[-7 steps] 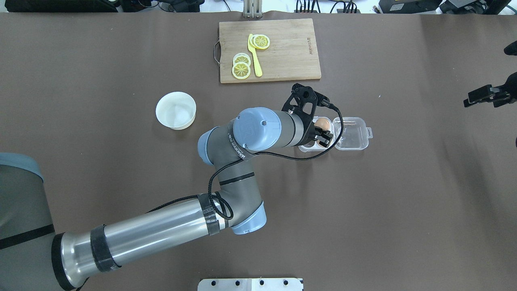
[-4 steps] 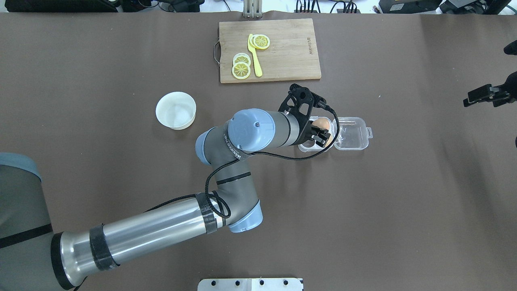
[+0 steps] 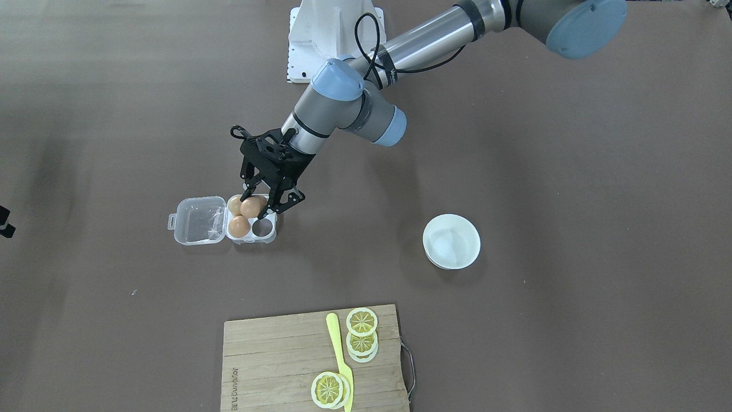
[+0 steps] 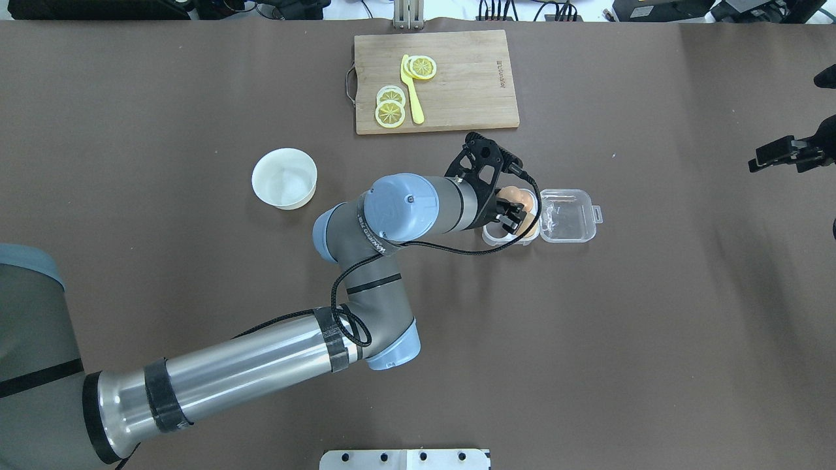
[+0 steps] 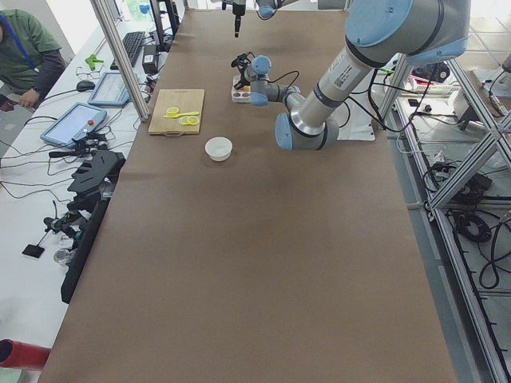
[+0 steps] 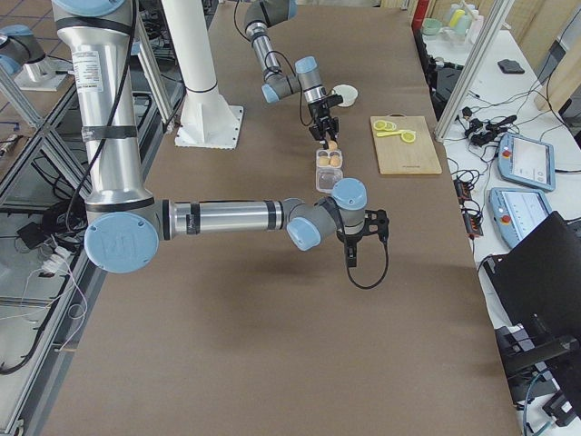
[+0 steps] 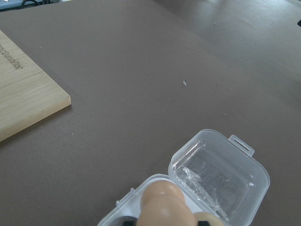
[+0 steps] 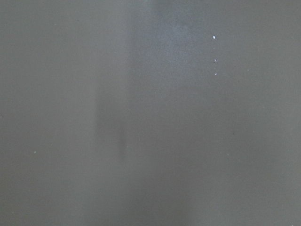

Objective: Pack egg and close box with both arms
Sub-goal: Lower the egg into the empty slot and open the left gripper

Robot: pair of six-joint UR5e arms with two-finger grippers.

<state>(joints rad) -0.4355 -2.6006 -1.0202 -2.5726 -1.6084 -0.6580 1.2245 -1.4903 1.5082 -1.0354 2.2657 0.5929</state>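
The clear box (image 3: 197,220) lies open on the brown table, its lid (image 4: 571,215) folded flat toward the robot's right. Two brown eggs (image 3: 239,226) sit in the cells next to the lid. My left gripper (image 3: 255,206) hangs just above the box, shut on a third egg (image 3: 250,207). The left wrist view shows that egg (image 7: 162,202) at its bottom edge, over the box (image 7: 221,176). In the overhead view the left gripper (image 4: 513,217) covers part of the cells. The right gripper (image 4: 784,153) stays far off at the table's right edge; I cannot tell its state.
A wooden cutting board (image 4: 470,72) with lemon slices and a yellow knife lies beyond the box. A white bowl (image 4: 284,177) stands to the left of the left arm's elbow. A person (image 5: 24,56) sits past the table's far side.
The left gripper has shifted slightly left and away from the robot with the egg in it, staying over the box. The right arm has not moved.
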